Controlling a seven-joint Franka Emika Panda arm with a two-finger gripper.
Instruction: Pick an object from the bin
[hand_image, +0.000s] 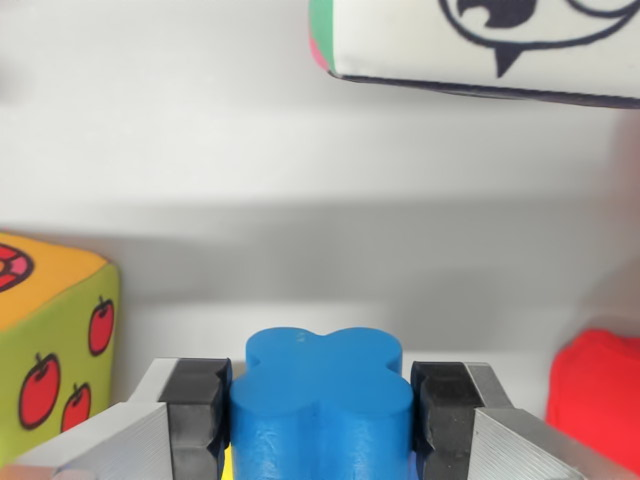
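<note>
One blue block (322, 405); one soft cube (55, 345) printed with apples, three apples visible on its green face; one red item (600, 400), partly out of frame; one white printed item (480, 45) at top; two black pads (195, 415).

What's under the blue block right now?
Only a sliver of yellow shows under the blue clover-shaped block, at its lower left edge. The rest is hidden by the block and the end effector pads clamped on both sides.

We see our gripper (322, 415) low in the wrist view, black pads (196, 412) clamped (both sides) on the blue block (322, 400).
</note>
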